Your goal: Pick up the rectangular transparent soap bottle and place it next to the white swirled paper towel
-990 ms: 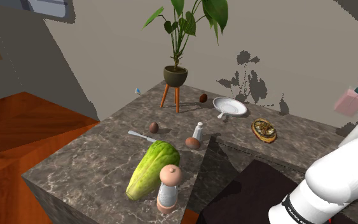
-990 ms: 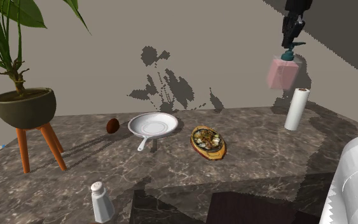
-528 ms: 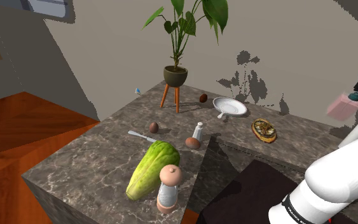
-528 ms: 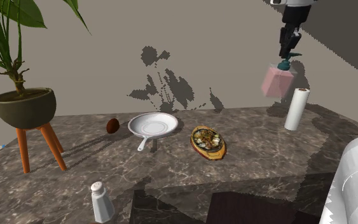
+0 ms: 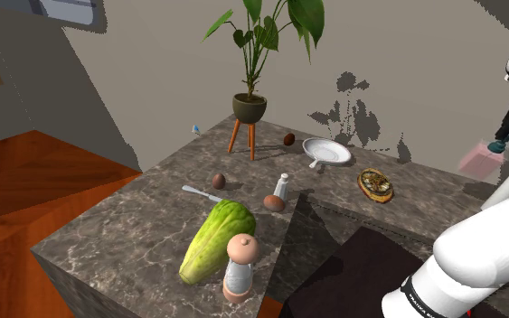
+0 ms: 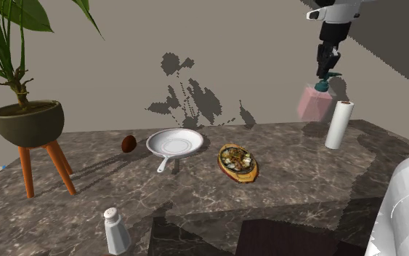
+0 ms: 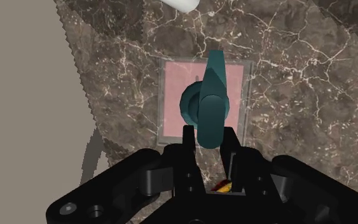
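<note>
Upper right of the second exterior view, the black gripper (image 6: 327,70) is clamped on the teal pump (image 6: 325,82) of the pink, translucent soap bottle (image 6: 313,107). The bottle hangs over the marble counter (image 6: 282,182), just left of the upright white paper towel roll (image 6: 338,124). Its long axis is near vertical, pump upward, base swung slightly left. White lettering on the arm's dark band (image 5: 421,301) is unreadable.
</note>
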